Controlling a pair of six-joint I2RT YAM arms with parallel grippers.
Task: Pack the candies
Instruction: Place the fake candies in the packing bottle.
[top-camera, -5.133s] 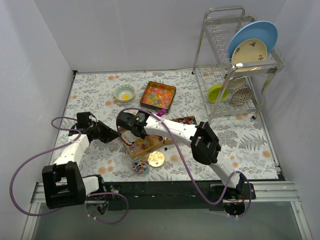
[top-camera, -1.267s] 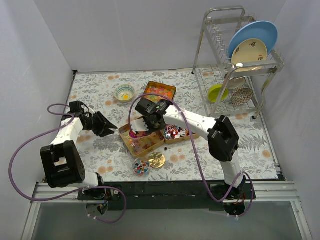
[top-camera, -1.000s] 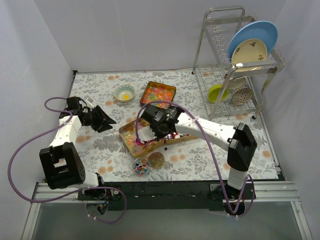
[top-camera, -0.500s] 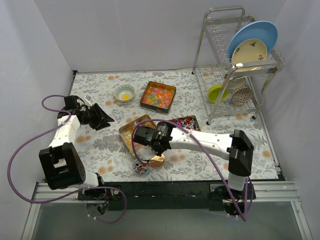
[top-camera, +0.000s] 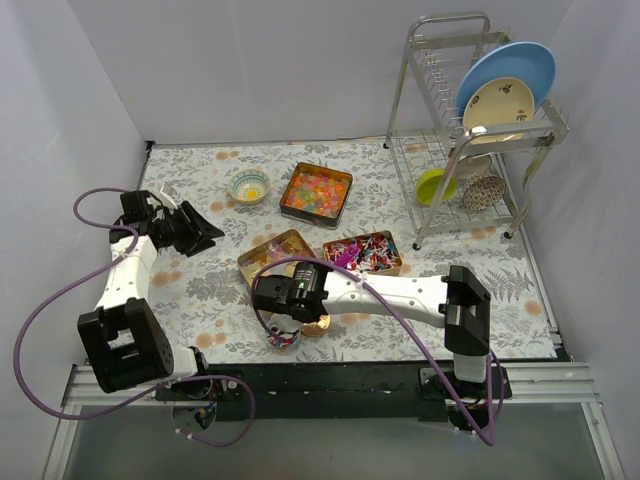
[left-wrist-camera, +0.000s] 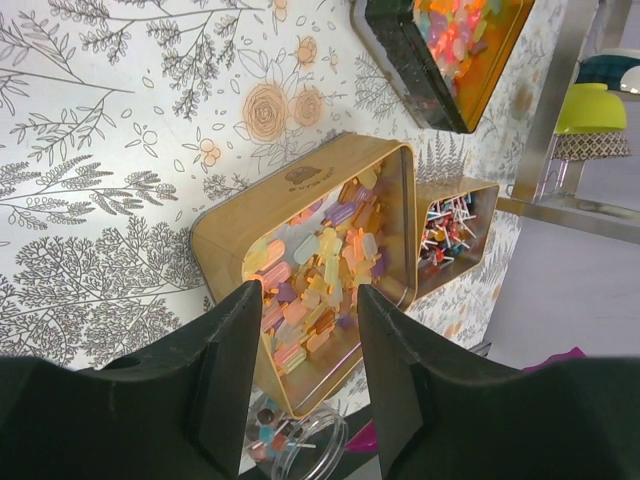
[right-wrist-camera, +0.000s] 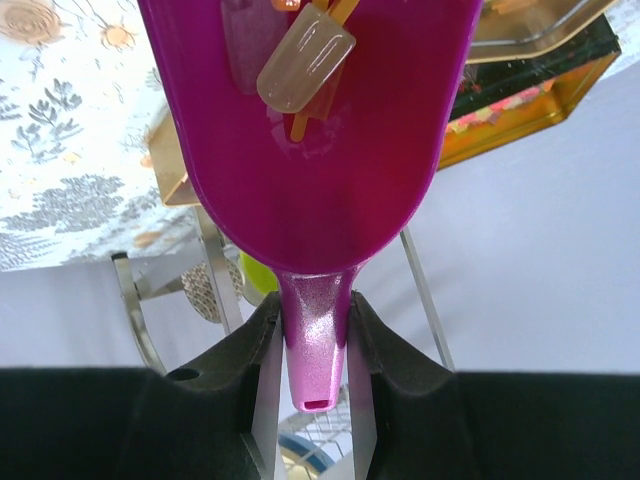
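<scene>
My right gripper (right-wrist-camera: 316, 330) is shut on the handle of the magenta scoop (right-wrist-camera: 310, 150), which holds a couple of pale gummies (right-wrist-camera: 305, 65). In the top view the right gripper (top-camera: 283, 300) hangs just above a small clear jar (top-camera: 281, 337) with a few wrapped candies in it. The gold tin of pale gummies (top-camera: 285, 255) lies just behind, the tin of wrapped pieces (top-camera: 365, 252) to its right, and the tin of bright jellies (top-camera: 317, 192) farther back. My left gripper (top-camera: 203, 232) is open and empty, left of the gummy tin (left-wrist-camera: 320, 265).
The round gold lid (top-camera: 316, 323) lies beside the jar, partly under my right arm. A small patterned bowl (top-camera: 249, 184) stands at the back left. A wire dish rack (top-camera: 470, 130) with plates and bowls fills the back right. The jar (left-wrist-camera: 300, 440) shows in the left wrist view.
My right arm has carried the scoop from the gummy tin forward to above the jar. My left gripper has drawn back to the left, away from the tin.
</scene>
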